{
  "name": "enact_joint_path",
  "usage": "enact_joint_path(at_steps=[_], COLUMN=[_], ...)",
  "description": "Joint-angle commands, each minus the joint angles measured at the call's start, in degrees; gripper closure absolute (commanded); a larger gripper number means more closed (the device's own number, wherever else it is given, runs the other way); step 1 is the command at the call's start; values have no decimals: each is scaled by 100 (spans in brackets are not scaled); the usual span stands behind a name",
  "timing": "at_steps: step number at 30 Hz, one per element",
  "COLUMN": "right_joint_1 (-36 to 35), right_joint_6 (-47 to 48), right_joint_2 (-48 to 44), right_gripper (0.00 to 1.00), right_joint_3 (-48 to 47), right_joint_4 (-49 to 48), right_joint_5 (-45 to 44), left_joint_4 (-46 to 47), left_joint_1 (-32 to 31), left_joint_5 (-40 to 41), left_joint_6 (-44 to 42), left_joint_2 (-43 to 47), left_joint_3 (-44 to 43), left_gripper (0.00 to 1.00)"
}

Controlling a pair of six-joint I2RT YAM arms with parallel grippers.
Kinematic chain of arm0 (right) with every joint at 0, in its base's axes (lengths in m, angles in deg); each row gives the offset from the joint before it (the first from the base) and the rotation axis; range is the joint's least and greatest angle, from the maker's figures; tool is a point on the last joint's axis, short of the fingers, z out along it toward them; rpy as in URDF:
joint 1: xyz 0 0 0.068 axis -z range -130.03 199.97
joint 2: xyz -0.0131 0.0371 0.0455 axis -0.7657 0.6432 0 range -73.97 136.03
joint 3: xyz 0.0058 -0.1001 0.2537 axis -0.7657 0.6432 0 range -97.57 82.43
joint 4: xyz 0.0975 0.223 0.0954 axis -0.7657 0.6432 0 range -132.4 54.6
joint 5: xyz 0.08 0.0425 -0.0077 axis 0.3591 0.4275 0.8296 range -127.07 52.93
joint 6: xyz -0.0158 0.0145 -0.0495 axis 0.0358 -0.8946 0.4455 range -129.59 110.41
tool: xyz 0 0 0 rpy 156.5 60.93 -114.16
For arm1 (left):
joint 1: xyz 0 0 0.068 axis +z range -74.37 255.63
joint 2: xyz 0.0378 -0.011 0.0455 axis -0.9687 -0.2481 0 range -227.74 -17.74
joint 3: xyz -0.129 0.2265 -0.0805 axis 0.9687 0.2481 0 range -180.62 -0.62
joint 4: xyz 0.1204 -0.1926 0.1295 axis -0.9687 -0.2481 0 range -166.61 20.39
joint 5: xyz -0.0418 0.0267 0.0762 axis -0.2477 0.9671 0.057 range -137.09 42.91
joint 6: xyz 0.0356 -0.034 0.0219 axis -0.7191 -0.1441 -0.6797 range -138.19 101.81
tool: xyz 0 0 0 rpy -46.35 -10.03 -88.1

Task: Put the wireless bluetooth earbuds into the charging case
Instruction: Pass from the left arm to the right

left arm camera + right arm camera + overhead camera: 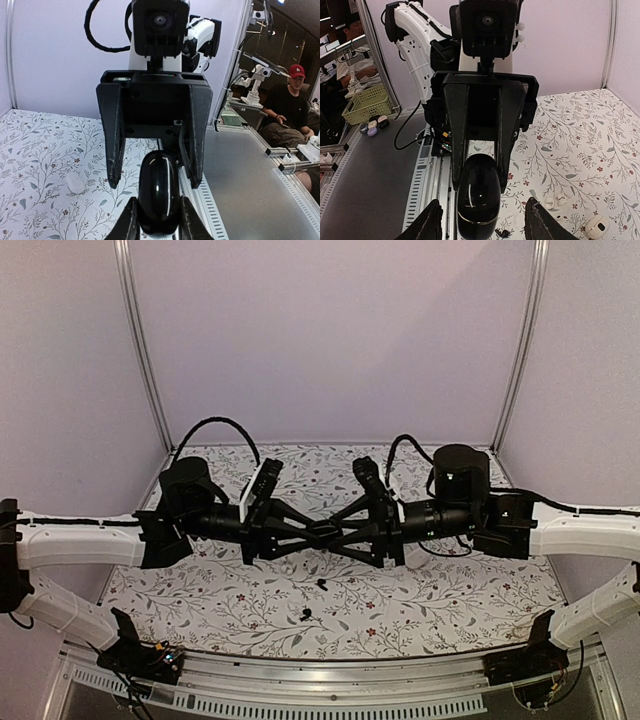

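A glossy black charging case (159, 192) hangs above the table, closed, with my left gripper (159, 222) shut on its near end. My right gripper (484, 227) faces it from the other side. Its fingers (114, 145) stand open on both sides of the case's far end, with a gap on each side. In the right wrist view the black case (479, 202) shows a thin lid seam. Two black earbuds (320, 583) (305, 617) lie on the floral table below the grippers; one black earbud (504, 233) shows under the case. A white pair of earbuds (555, 201) lies further off.
A white case (596, 226) rests on the floral mat near the white pair. A white rounded object (75, 183) lies on the mat left of the held case. The metal table rail (422, 185) runs along the near edge. Frame posts (145, 350) stand at the back corners.
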Motion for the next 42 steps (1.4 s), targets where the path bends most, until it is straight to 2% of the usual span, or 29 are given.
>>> enact_joint_path(at_steps=[1,21,42], right_joint_1=[11,11,11], right_joint_6=[-42,-249,-223], right_joint_2=[86,36,-1], right_gripper=[46,63,68], right_joint_3=[-88,70,17], right_joint_4=[-197,-313,-278], right_joint_5=[63,27,54], left_joint_4=[386,686,675], left_joint_1=[-169,-244,-274], left_joint_5=[232,623,657], left_joint_6=[-31,16,24], left_joint_2=[-55,59,-82], left_joint_3=[-105,86,97], left_gripper=[92,92,92])
